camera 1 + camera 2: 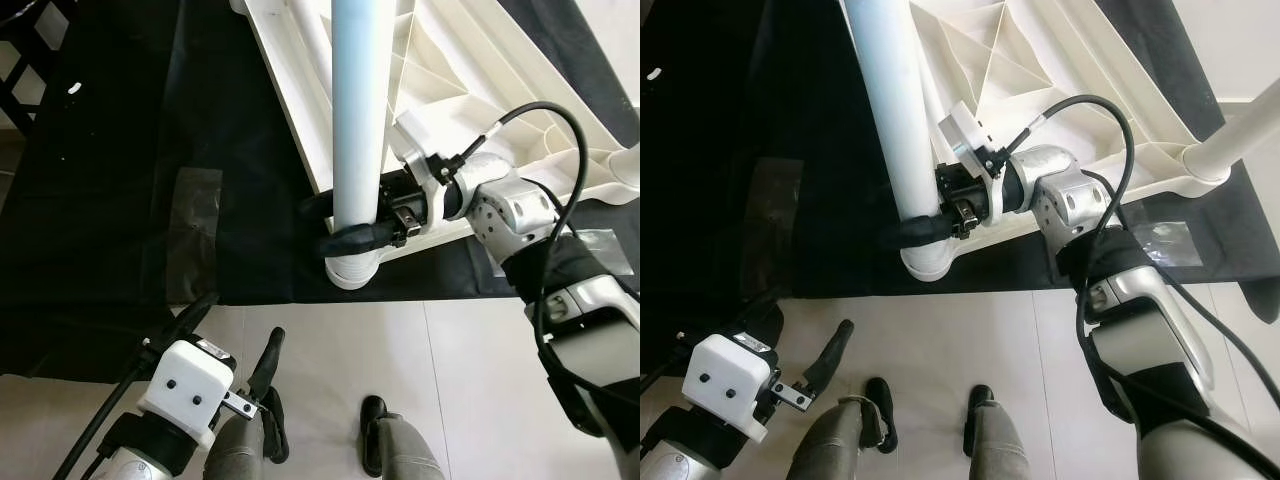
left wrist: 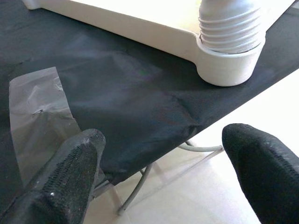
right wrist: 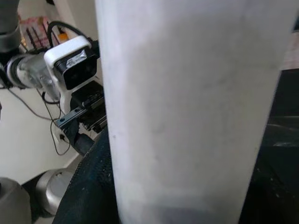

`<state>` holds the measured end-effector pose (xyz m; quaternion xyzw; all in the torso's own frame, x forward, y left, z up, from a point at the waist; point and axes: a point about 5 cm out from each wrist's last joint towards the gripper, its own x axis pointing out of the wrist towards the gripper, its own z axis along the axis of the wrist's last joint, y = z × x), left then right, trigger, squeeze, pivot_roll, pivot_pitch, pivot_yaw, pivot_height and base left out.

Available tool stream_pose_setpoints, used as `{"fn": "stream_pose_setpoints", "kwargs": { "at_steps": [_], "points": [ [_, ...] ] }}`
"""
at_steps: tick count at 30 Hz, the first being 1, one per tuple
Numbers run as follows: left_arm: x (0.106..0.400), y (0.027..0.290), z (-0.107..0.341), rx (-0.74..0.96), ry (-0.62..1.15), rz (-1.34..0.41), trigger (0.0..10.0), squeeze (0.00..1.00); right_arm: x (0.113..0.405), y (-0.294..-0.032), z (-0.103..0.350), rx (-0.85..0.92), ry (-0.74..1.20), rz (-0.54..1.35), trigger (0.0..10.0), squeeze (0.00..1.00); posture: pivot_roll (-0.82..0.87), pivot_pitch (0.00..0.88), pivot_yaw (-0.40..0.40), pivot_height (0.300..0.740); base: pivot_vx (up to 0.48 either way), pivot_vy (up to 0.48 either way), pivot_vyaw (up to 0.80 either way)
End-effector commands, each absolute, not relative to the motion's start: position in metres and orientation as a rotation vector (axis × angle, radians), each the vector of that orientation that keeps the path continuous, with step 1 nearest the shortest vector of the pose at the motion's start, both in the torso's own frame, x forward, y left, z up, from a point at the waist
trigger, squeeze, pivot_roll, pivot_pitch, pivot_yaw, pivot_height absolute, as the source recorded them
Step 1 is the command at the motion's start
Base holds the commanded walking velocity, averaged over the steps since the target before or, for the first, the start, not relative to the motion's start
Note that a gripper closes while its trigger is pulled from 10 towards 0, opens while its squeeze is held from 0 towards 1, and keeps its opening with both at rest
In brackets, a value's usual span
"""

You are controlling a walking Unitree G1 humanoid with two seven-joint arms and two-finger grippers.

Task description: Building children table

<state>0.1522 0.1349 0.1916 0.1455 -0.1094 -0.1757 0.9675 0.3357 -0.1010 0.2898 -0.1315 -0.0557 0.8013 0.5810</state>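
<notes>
A white plastic table top lies upside down on a black cloth. A pale table leg stands upright in the corner socket nearest me, its threaded end showing in the socket. My right gripper is shut on the leg just above the socket, black fingers wrapped round it. The leg fills the right wrist view. My left gripper hangs open below, over the tiled floor, apart from the table. A second leg sticks out at the right corner.
The cloth covers a low stand whose metal frame shows under its edge. Clear tape patches lie on the cloth left and right of the socket. Light floor tiles lie in front. A person's feet stand on them.
</notes>
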Motion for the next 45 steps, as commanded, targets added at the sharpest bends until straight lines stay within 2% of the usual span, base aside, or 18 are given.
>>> {"fn": "stream_pose_setpoints", "kwargs": {
  "at_steps": [1, 9, 12, 15, 24, 28, 30, 35, 45],
  "points": [
    [0.150, 0.136, 0.188, 0.290, -0.193, -0.350, 10.0, 0.00, 0.336, -0.104, 0.255, -0.377, 0.022, 1.865, 10.0, 0.00, 0.03, 0.448, 0.011, 0.740, 0.000, 0.000, 0.00],
    [0.150, 0.135, 0.188, 0.291, -0.195, -0.348, 10.0, 0.00, 0.340, -0.100, 0.260, -0.310, -0.065, 1.808, 10.0, 0.00, 0.02, 0.448, 0.005, 0.740, 0.000, 0.000, 0.00],
    [0.151, 0.135, 0.188, 0.291, -0.195, -0.347, 10.0, 0.00, 0.341, -0.100, 0.263, -0.156, -0.112, 1.717, 10.0, 0.00, 0.02, 0.447, 0.004, 0.740, 0.000, 0.000, 0.00],
    [0.151, 0.135, 0.188, 0.290, -0.196, -0.346, 10.0, 0.00, 0.339, -0.100, 0.263, -0.099, -0.120, 1.697, 10.0, 0.00, 0.02, 0.447, 0.004, 0.740, 0.000, 0.000, 0.00],
    [0.151, 0.135, 0.188, 0.288, -0.196, -0.348, 10.0, 0.00, 0.330, -0.104, 0.249, -0.134, -0.118, 1.683, 10.0, 0.00, 0.02, 0.441, 0.009, 0.740, 0.000, 0.000, 0.00],
    [0.151, 0.135, 0.187, 0.288, -0.195, -0.351, 10.0, 0.00, 0.327, -0.104, 0.246, -0.207, -0.115, 1.690, 10.0, 0.00, 0.02, 0.435, 0.012, 0.740, 0.000, 0.000, 0.00],
    [0.151, 0.135, 0.187, 0.286, -0.194, -0.351, 10.0, 0.00, 0.325, -0.103, 0.245, -0.301, -0.127, 1.692, 10.0, 0.00, 0.02, 0.429, 0.006, 0.740, 0.000, 0.000, 0.00],
    [0.151, 0.135, 0.186, 0.286, -0.193, -0.351, 10.0, 0.00, 0.324, -0.102, 0.246, -0.321, -0.135, 1.689, 10.0, 0.00, 0.02, 0.427, 0.006, 0.740, 0.000, 0.000, 0.00],
    [0.151, 0.134, 0.187, 0.286, -0.196, -0.349, 10.0, 0.00, 0.320, -0.094, 0.267, -0.166, -0.192, 1.681, 10.0, 0.00, 0.01, 0.423, 0.003, 0.740, 0.000, 0.000, 0.00]
  ]
}}
